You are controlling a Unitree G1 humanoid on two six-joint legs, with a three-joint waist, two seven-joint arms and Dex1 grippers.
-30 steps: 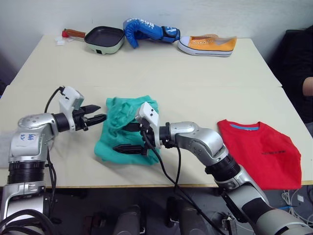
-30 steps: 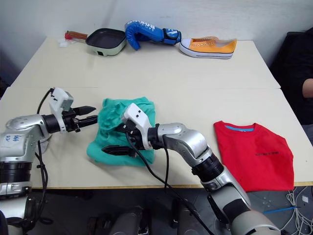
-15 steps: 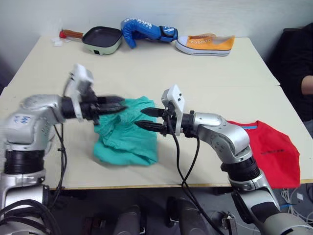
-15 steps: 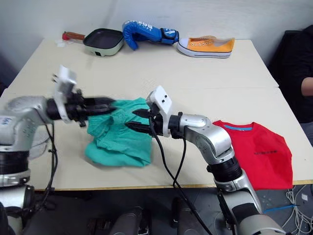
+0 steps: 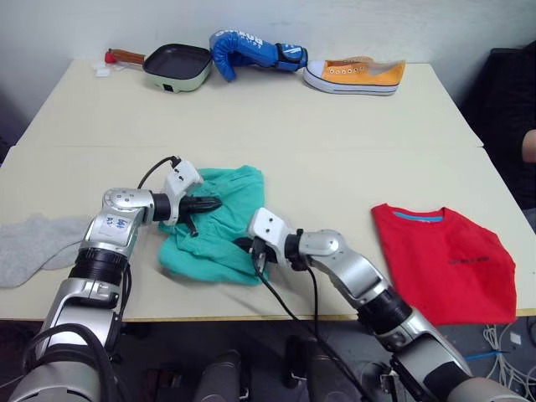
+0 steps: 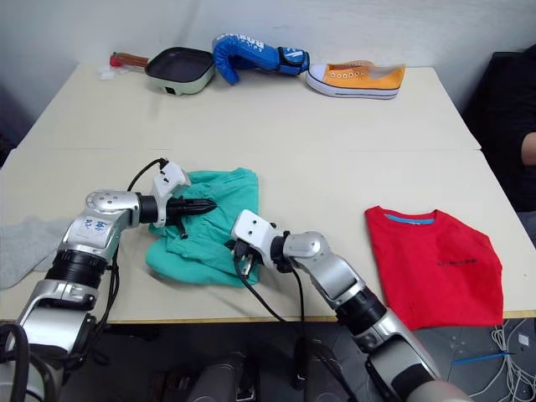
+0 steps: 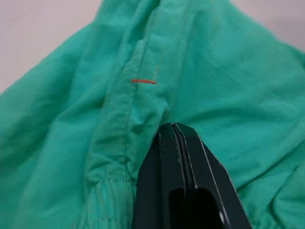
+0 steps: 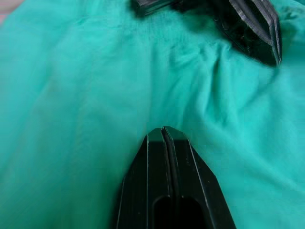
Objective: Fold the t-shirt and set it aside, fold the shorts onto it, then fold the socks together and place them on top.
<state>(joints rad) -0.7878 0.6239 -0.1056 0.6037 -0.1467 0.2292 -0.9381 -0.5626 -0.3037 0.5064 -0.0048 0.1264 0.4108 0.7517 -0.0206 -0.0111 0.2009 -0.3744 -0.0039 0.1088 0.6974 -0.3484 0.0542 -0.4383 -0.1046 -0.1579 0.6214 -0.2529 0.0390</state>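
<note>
T-shirt (image 5: 444,261) lies folded, set aside right of the shorts (image 5: 213,226). Shorts remain bunched mid-counter (image 5: 251,109), unfolded. Left gripper (image 5: 203,203) and right gripper (image 5: 254,251) rest on them, fingers pressed together. Socks (image 5: 33,243), left of shorts, untouched.

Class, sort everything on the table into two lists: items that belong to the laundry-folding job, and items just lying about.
Belongs to the job: shorts, t-shirt, socks.

Just lying about: frying pan, boxing glove, sneaker.
</note>
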